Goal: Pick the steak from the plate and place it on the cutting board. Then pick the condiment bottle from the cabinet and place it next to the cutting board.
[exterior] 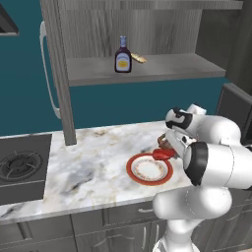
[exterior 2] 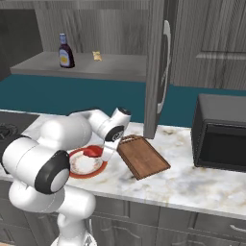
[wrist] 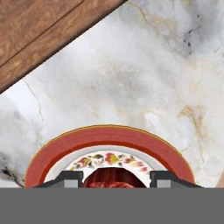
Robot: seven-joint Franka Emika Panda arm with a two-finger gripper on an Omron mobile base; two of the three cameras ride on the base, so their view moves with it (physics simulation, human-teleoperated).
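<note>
The steak [wrist: 112,178] sits between the two fingers [wrist: 70,178], which are clamped on it, over the plate [wrist: 109,136] on the marble bench [exterior: 93,157]. The cutting board [exterior 2: 143,156] lies just beside.

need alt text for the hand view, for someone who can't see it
The tool sits low over the plate, with the red steak between its two dark fingertips at the bottom edge. Beyond the plate's red-orange rim lies white marble counter, and the wooden cutting board crosses the top left corner.
</note>
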